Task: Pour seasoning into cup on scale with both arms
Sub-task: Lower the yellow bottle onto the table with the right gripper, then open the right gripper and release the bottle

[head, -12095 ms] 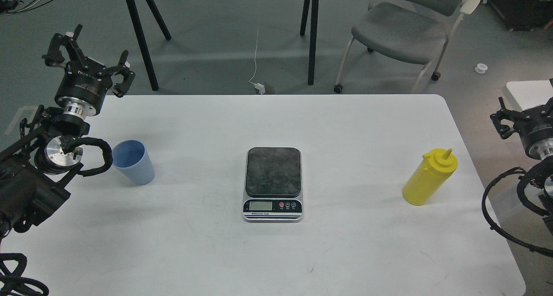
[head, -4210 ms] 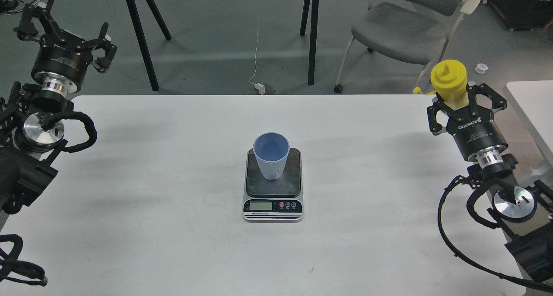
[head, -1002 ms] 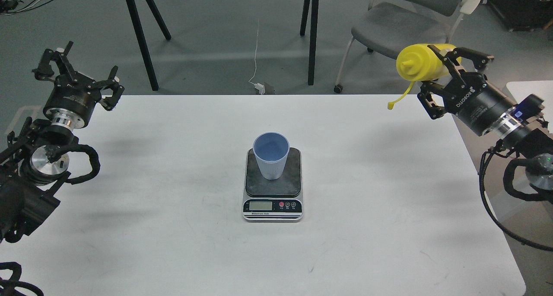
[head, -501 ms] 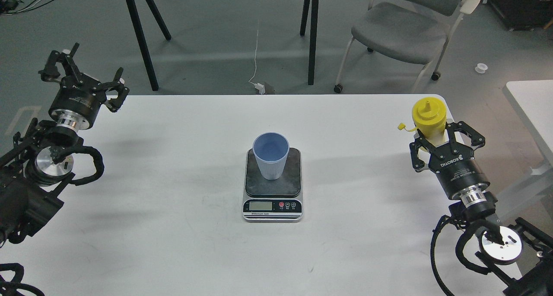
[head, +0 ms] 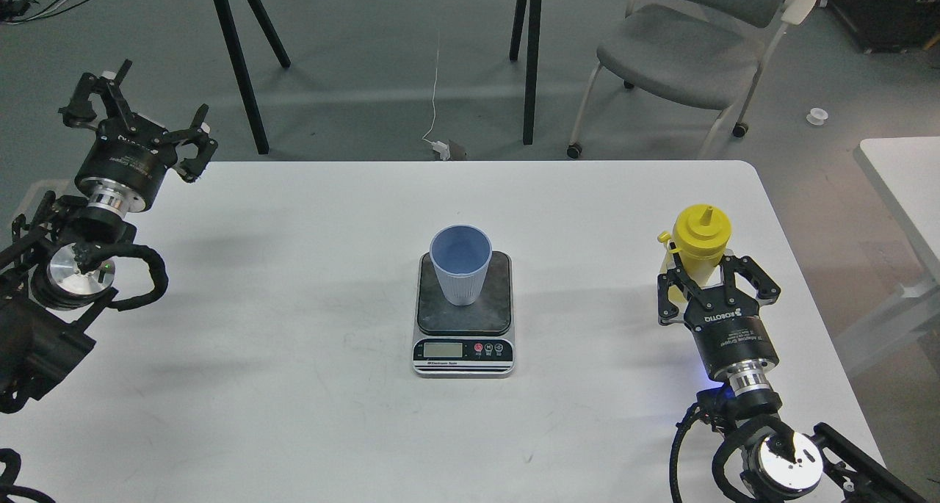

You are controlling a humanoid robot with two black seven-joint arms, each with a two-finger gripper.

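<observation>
The pale blue ribbed cup (head: pixel 460 264) stands upright on the dark platform of the scale (head: pixel 464 349) at the table's middle. The yellow seasoning bottle (head: pixel 702 237) is held upright above the right side of the table, nozzle up, its small cap hanging at its left. My right gripper (head: pixel 703 274) comes from the front and is shut on the bottle's lower body, one finger on each side. My left gripper (head: pixel 141 114) is open and empty, raised over the table's far left corner, well away from the cup.
The white table (head: pixel 294 415) ends on the right close to the bottle. A second white table (head: pixel 903 172) stands further right. A grey chair (head: pixel 683 55) and black table legs (head: pixel 239 70) stand on the floor behind.
</observation>
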